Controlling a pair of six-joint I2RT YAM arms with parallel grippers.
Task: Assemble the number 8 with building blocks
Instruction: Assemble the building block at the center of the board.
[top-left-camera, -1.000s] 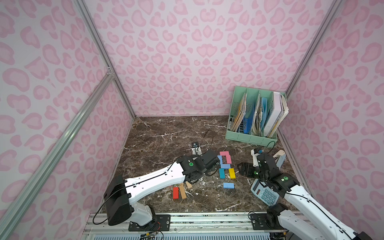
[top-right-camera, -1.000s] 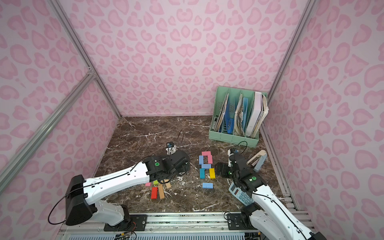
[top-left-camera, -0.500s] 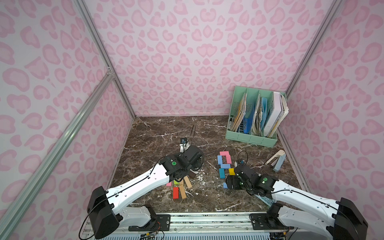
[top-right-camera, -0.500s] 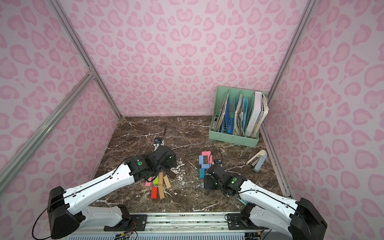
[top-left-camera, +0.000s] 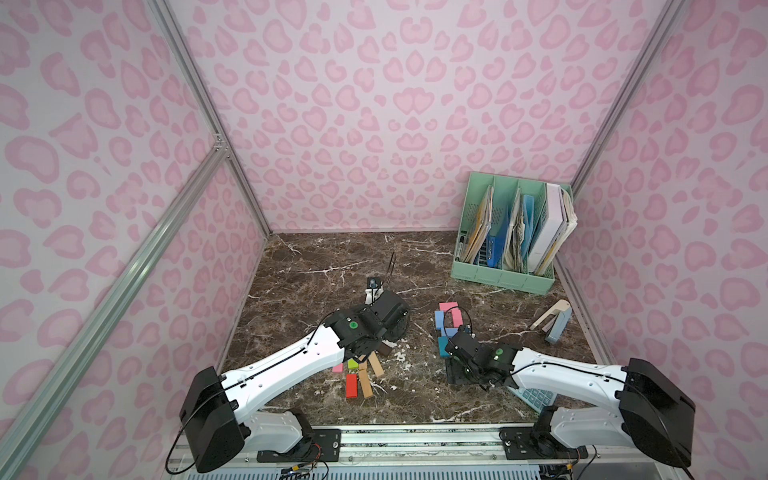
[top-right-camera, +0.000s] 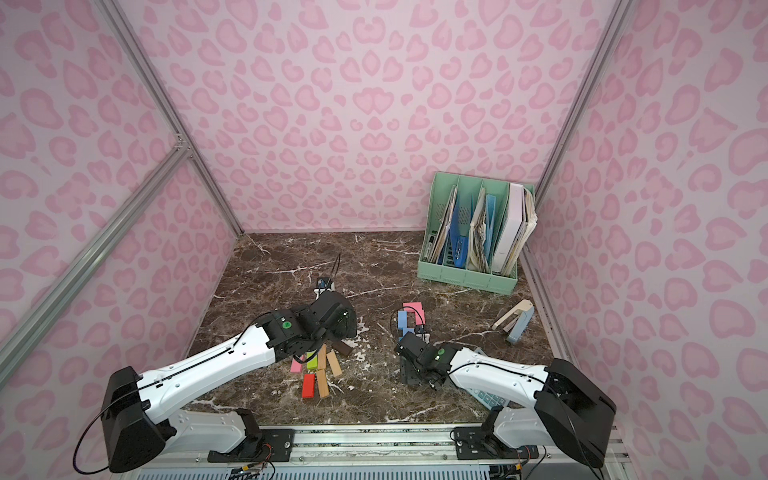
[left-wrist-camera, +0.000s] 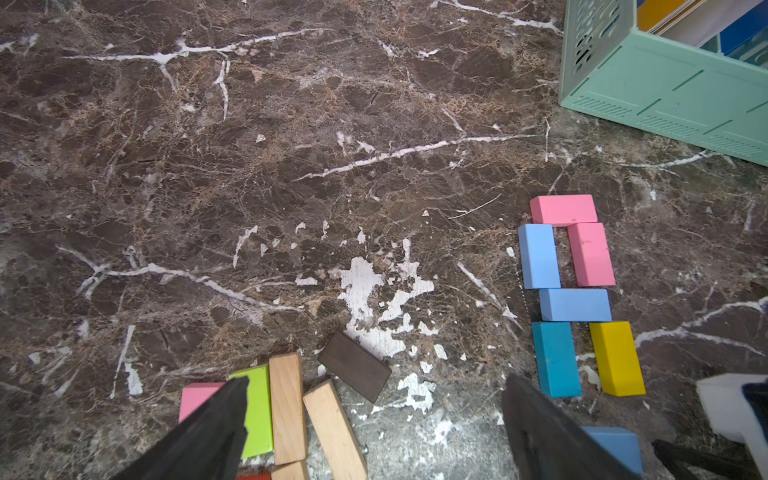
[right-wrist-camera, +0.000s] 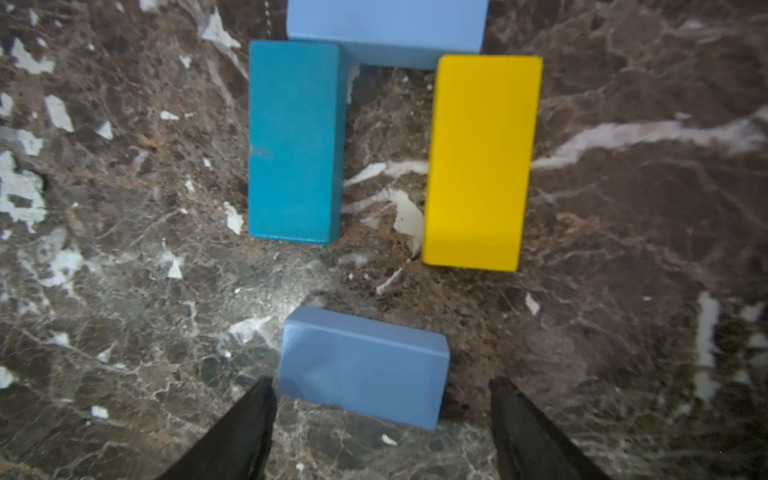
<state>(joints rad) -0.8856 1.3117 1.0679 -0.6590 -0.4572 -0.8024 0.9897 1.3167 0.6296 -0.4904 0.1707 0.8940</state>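
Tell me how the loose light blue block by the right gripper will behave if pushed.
Probably rigid: the light blue block looks like solid painted wood. Lying flat on its broad face, it should slide, not tip or roll. It sits slightly askew to the teal block and yellow block, so an off-centre push may turn it.

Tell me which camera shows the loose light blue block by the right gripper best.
The right wrist view: the loose light blue block lies whole between the open fingers of the right gripper. The left wrist view catches only part of it; in both top views the right arm hides it.
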